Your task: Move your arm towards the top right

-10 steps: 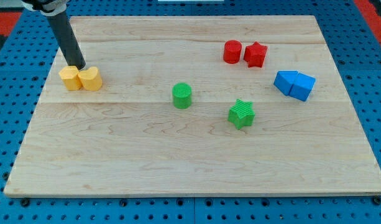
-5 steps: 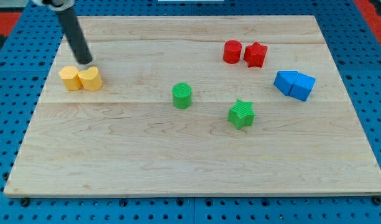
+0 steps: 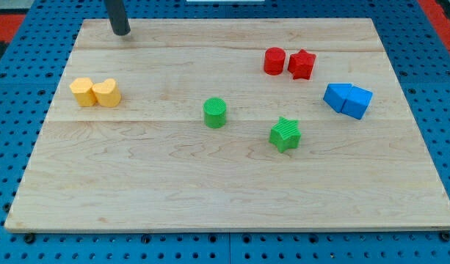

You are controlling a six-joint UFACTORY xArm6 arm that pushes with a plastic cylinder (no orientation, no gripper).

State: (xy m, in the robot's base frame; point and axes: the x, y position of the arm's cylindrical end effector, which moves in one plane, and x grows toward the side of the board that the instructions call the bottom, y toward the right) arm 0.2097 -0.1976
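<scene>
My tip [image 3: 122,32] is at the top left of the wooden board [image 3: 232,191], well above the two yellow blocks [image 3: 95,92] and apart from them. A red cylinder [image 3: 274,60] and a red star [image 3: 302,64] sit side by side at the upper right. Two blue blocks [image 3: 348,100] touch each other at the right. A green cylinder [image 3: 215,113] stands near the middle, and a green star [image 3: 285,134] lies to its lower right.
The board lies on a blue pegboard surface [image 3: 12,110]. Red areas show at the view's top corners [image 3: 4,15].
My tip has left the yellow blocks and moved up and a little right, toward the board's top edge. No block has moved.
</scene>
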